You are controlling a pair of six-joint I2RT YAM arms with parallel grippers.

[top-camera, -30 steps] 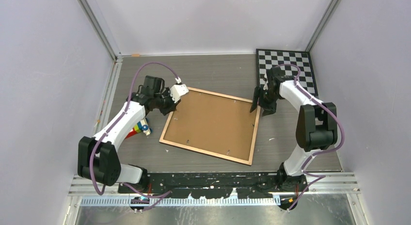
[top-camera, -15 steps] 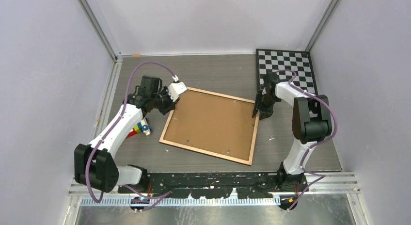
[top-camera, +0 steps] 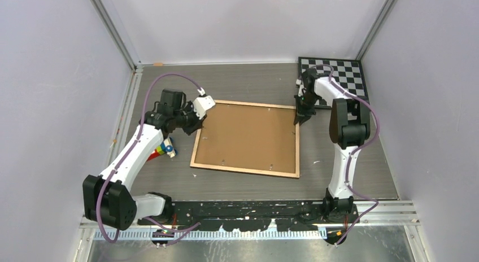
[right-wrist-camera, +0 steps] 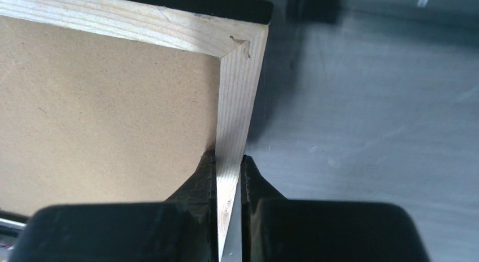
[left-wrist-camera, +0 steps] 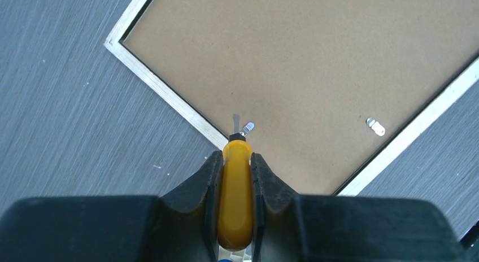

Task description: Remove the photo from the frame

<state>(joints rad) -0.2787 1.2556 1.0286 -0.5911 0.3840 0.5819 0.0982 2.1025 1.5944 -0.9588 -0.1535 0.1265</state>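
1. The big thin rectangular picture frame [top-camera: 243, 171] is lying face down in the middle of the grey wood-grain table [top-camera: 254, 84]. Its brown fibreboard backing board [top-camera: 246, 138] faces up inside a pale wood rim. You can't see the photo at all. My guess is it's sandwiched under that board.
2. Your left claw [left-wrist-camera: 236, 158] is clamped on a yellow-handled tool [left-wrist-camera: 236, 200]. The thin metal tip hovers above the board near a small silver tab [left-wrist-camera: 247, 127] by the frame's left rim, and a second tab [left-wrist-camera: 375, 126] shows further along.
3. Your right claw [right-wrist-camera: 227, 159] is pinched across the wood rim just short of the far right corner, one finger on the board side and one outside.
4. The frame looks light and stiff, and it'll probably skate on that smooth table when you pry. That rim pinch is your anchor, and the rim is the sensible place to hold.
5. The board looks thin and a bit bendy, so lift it by an edge once the tabs are turned.
6. The photo is likely just paper and will crease easily. Take it by an edge and don't drag it.
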